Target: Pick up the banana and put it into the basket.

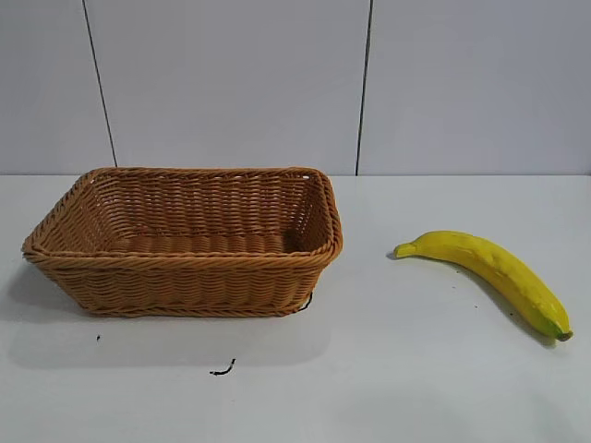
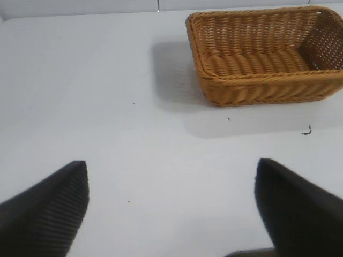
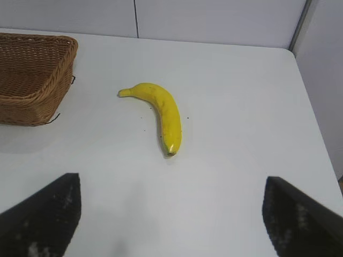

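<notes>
The banana (image 1: 488,275) lies on the white desk (image 1: 397,369), well right of the empty basket (image 1: 185,242), long axis slanting ahead of the nearer right gripper (image 3: 171,219), fingers wide apart; left gripper (image 2: 171,209) likewise apart.

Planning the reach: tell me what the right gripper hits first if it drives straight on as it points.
Probably the bare table short of the banana: the right gripper, open, aims downward toward it, with nothing in between. Depth is uncertain.
</notes>
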You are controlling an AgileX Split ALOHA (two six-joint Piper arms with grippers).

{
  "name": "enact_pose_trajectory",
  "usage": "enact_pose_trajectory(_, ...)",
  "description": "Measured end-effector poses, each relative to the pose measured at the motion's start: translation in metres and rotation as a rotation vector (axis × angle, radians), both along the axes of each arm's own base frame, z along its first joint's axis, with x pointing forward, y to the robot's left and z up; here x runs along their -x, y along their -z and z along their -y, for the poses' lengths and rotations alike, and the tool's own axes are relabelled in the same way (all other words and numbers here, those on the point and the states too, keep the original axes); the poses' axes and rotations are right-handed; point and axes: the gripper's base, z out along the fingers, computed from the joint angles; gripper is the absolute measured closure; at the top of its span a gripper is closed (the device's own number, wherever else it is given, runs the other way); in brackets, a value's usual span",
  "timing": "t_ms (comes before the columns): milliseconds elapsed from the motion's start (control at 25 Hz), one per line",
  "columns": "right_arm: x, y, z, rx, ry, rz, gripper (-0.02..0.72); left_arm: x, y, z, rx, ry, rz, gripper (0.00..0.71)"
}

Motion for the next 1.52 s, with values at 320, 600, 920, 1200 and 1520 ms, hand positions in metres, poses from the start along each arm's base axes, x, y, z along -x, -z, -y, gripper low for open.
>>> enact_pose_trajectory(320, 0.0, 0.0, 0.0, 0.0, 0.0, 0.0, 0.078, 0.0, 0.0, 0.0, 0.0, 0.0, 0.0, 0.075)
enact_pose_trajectory(600, -0.019, -0.019, 0.0, 0.003, 0.0, -0.122, 0.078, 0.0, 0.0, 0.0, 0.0, 0.0, 0.0, 0.075)
enact_pose_trajectory(920, -0.093, -0.058, -0.002, 0.007, -0.001, -0.354, 0.078, 0.0, 0.0, 0.0, 0.0, 0.0, 0.0, 0.075)
enact_pose_trajectory(1200, -0.181, -0.057, -0.003, 0.022, -0.011, -0.576, 0.078, 0.0, 0.0, 0.0, 0.0, 0.0, 0.0, 0.075)
enact_pose_trajectory(1520, -0.28, -0.03, -0.005, 0.091, -0.082, -0.755, 0.078, 0.0, 0.0, 0.0, 0.0, 0.0, 0.0, 0.075)
